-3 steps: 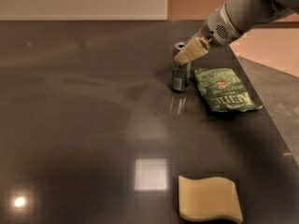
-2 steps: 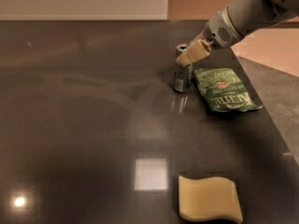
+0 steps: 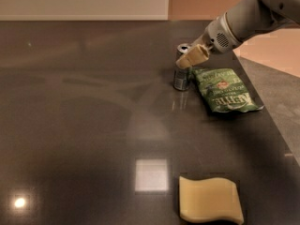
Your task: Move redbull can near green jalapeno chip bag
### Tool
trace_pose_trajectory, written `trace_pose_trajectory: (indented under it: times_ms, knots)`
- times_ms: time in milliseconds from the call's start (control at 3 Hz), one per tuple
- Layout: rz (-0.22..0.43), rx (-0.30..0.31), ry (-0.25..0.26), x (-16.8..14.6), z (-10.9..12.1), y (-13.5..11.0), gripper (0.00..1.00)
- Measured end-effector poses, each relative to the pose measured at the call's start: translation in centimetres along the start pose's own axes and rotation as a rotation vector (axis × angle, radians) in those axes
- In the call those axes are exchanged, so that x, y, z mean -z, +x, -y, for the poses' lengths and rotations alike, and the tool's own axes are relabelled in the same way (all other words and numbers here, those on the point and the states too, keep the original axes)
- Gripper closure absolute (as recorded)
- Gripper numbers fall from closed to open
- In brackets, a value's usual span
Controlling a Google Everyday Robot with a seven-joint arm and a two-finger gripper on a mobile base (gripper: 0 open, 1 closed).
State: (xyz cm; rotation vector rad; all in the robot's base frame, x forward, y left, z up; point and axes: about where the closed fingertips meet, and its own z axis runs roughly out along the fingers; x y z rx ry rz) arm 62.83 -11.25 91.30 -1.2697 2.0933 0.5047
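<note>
The gripper (image 3: 189, 59) is in the upper right of the frame, on an arm that enters from the upper right corner. Its pale tip lies in front of the upper part of the redbull can (image 3: 182, 77). Whether the gripper is closed on the can or open cannot be told from this view.

The redbull can stands upright on the dark glossy surface (image 3: 84, 125), right of centre in the upper half of the frame. The green jalapeno chip bag (image 3: 224, 91) lies flat just to the right of the can, its near edge close beside the can's base.

A pale yellow wavy-edged sponge (image 3: 210, 199) lies flat at the lower right, well apart from the can and the bag.
</note>
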Motion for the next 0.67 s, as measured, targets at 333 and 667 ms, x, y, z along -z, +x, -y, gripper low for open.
trace_pose_trajectory:
  times_ms: [333, 667]
  knots:
    - [-0.001, 0.001, -0.004, -0.23, -0.08, -0.06, 0.0]
    - [-0.001, 0.001, -0.005, -0.24, -0.08, -0.06, 0.0]
